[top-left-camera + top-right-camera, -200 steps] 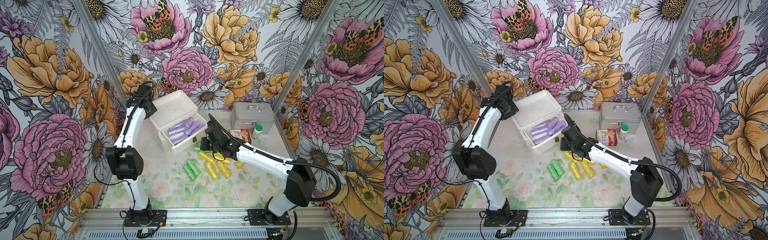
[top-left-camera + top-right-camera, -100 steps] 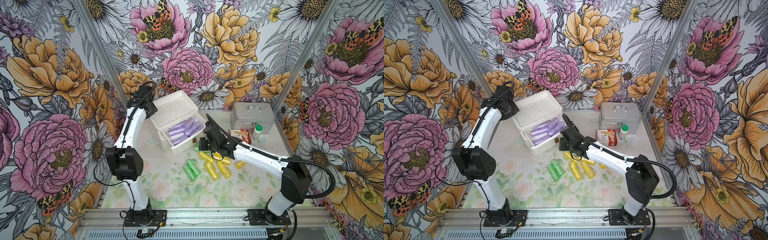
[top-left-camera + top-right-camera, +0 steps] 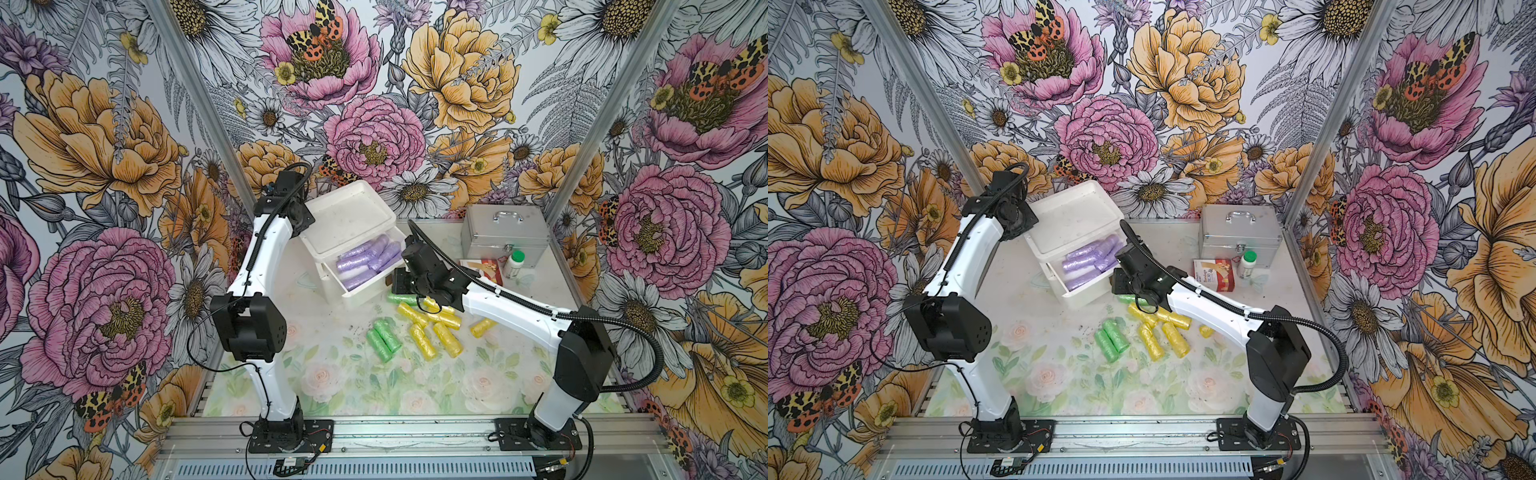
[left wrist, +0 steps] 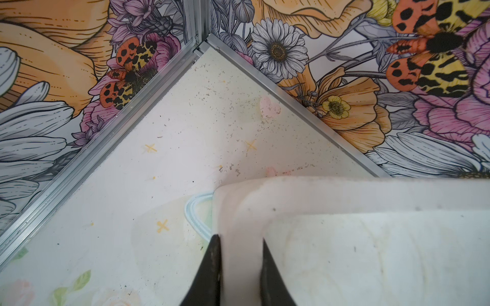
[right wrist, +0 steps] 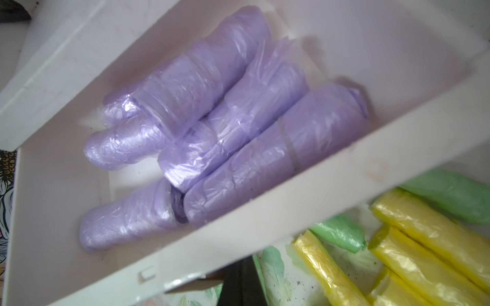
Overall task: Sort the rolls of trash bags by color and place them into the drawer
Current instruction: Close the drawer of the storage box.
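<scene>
Top views show a floral-printed table (image 3: 332, 386) enclosed by flowered walls. At its back stands a white drawer unit (image 3: 349, 216) with its drawer (image 3: 368, 293) open, and a silver case (image 3: 505, 237) sits well apart from it toward the right. The left gripper (image 4: 240, 238) is clenched on the unit's top rim (the left wrist view shows one black finger on each side of it). Inside the drawer lie lilac rolls of trash bags (image 5: 212, 127), packed close together. The right gripper (image 5: 240, 278) is closed with nothing in it, just outside the drawer's front wall; whether it touches the wall cannot be told. On the table near the drawer lie yellow rolls (image 3: 428, 332) in a loose heap, with green rolls (image 3: 382, 338) side by side next to them. A green-capped white bottle (image 3: 514, 264) stands before the case.
</scene>
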Robot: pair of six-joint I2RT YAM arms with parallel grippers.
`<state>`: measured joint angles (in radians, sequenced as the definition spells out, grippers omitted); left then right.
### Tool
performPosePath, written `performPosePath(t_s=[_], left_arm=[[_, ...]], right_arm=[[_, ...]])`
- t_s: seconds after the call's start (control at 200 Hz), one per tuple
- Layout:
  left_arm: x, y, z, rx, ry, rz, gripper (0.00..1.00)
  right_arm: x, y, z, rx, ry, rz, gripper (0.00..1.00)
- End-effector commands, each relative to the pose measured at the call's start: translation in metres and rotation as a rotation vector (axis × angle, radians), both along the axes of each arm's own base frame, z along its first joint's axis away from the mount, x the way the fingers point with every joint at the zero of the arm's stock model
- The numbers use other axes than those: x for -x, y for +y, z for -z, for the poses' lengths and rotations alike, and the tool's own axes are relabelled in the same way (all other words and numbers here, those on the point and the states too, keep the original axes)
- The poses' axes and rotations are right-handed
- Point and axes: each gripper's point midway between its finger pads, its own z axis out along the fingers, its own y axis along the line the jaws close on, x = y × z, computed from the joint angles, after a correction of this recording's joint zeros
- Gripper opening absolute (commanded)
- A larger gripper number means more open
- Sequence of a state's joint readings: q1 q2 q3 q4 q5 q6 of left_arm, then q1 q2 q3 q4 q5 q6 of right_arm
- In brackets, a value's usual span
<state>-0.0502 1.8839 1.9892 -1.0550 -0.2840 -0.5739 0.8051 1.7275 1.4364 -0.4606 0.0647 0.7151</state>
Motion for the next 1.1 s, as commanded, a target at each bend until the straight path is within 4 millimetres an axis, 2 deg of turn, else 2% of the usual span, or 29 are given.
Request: performPosePath(t_s=[0.0,0.095,0.11,0.16,0.33,0.525,0.756,0.956,1.096], left_arm=[[0.024,-0.048,0.034,0.223,0.137,0.049,0.00],[0.025,-0.050,0.034,0.240,0.137,0.051,0.00],[0.025,-0.051,0.033,0.243,0.135,0.052,0.00],[0.025,-0.052,0.033,0.249,0.135,0.052,0.00],[0.028,-0.056,0.036,0.285,0.144,0.041,0.00],[0.026,-0.065,0.029,0.321,0.128,0.055,0.00],[0.029,-0.073,0.030,0.347,0.135,0.067,0.00],[0.028,-0.075,0.030,0.350,0.134,0.066,0.00],[0.027,-0.075,0.030,0.358,0.134,0.071,0.00]], right_arm=[[-0.018,0.022,-0.020,-0.052,-0.063,-0.046,0.00],[-0.022,0.030,-0.021,-0.063,-0.063,-0.059,0.00],[-0.033,0.022,-0.021,-0.064,-0.064,-0.035,0.00],[-0.036,0.024,-0.023,-0.073,-0.065,-0.034,0.00],[-0.041,0.034,-0.032,-0.100,-0.071,-0.047,0.00],[-0.044,0.041,-0.046,-0.129,-0.087,-0.053,0.00],[-0.050,0.050,-0.051,-0.162,-0.081,-0.044,0.00],[-0.054,0.075,-0.058,-0.206,-0.077,-0.084,0.00],[-0.063,0.085,-0.066,-0.222,-0.102,-0.093,0.00]])
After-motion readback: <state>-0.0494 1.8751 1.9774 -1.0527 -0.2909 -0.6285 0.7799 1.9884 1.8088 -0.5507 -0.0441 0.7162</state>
